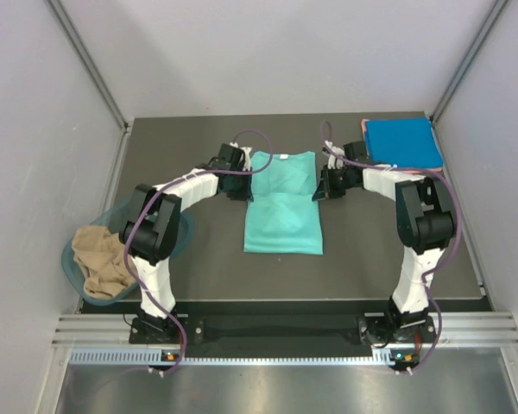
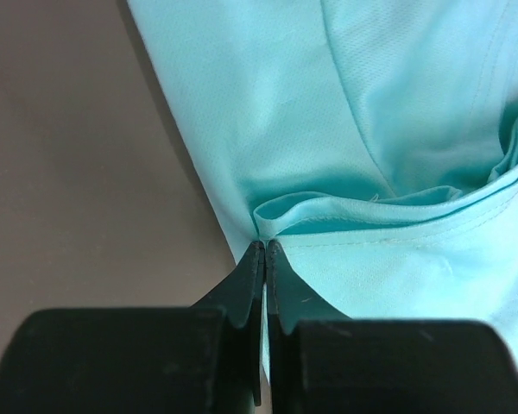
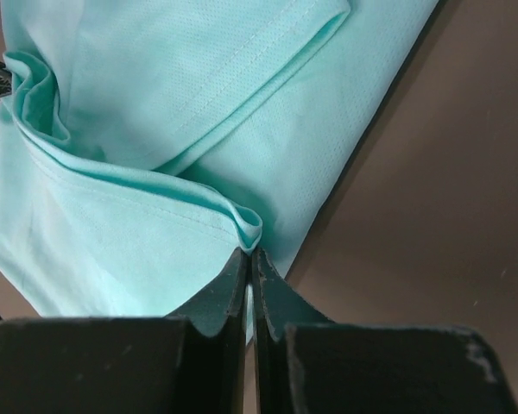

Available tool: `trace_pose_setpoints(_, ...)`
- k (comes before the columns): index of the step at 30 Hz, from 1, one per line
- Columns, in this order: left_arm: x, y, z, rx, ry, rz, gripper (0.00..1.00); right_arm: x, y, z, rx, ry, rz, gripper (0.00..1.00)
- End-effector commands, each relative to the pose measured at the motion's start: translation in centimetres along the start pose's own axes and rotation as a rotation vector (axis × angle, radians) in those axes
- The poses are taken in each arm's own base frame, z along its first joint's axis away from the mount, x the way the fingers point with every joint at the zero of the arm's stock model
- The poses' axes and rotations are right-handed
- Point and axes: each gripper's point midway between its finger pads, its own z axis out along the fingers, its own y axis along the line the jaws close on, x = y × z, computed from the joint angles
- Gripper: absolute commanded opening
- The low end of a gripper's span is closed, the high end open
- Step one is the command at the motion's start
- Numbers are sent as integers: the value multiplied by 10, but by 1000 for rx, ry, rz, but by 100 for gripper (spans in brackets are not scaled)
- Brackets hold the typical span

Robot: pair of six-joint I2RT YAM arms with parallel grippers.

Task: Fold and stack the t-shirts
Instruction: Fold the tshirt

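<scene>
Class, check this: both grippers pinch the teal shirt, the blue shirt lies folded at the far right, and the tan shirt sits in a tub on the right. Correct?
Not quite: the tub holding the tan shirt is on the left, not the right, as the top external view shows. The rest stands.

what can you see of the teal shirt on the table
The teal shirt is light, fine-knit cloth with stitched hems. It lies flat in the middle of the dark table, partly folded, sleeves turned inward, neck toward the far side. The left hand and right hand are each shut on a raised fold at its side edges.
</scene>
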Motion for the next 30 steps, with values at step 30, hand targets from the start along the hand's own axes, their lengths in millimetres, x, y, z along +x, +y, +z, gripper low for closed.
trace_pose_setpoints(30,-45,26,-47,-279,-59,-110,34,-45,8,-52,139,-194,34,39)
